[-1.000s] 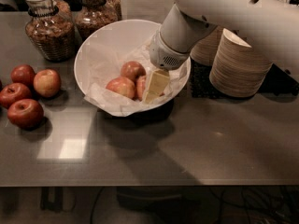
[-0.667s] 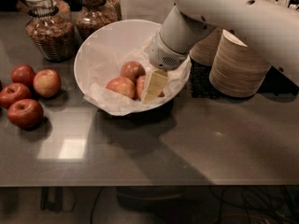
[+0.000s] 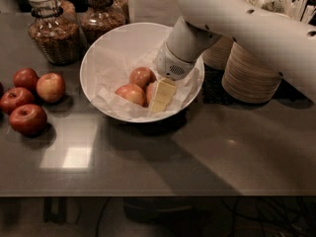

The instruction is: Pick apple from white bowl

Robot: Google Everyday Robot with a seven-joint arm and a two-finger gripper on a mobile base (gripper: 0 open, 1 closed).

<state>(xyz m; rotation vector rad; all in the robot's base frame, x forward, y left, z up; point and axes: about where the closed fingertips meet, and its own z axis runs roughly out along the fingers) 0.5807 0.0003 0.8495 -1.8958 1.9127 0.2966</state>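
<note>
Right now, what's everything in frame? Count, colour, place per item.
white bowl: 1, glossy white, table centre
paper liner: 1, white, inside the white bowl
bowl apples: 2 clear, maybe a third partly hidden, red-yellow, on the liner
table apples: 4, red, on the table left of the white bowl
glass jars: 2, clear with brown contents, back left
paper bowl stacks: 2, beige, right of the white bowl
utensil bundle: 1, pale, back right
table: 1, dark grey
arm: 1, white, reaching in from the right
pincer: 1, cream, down inside the white bowl beside the bowl apples
</note>
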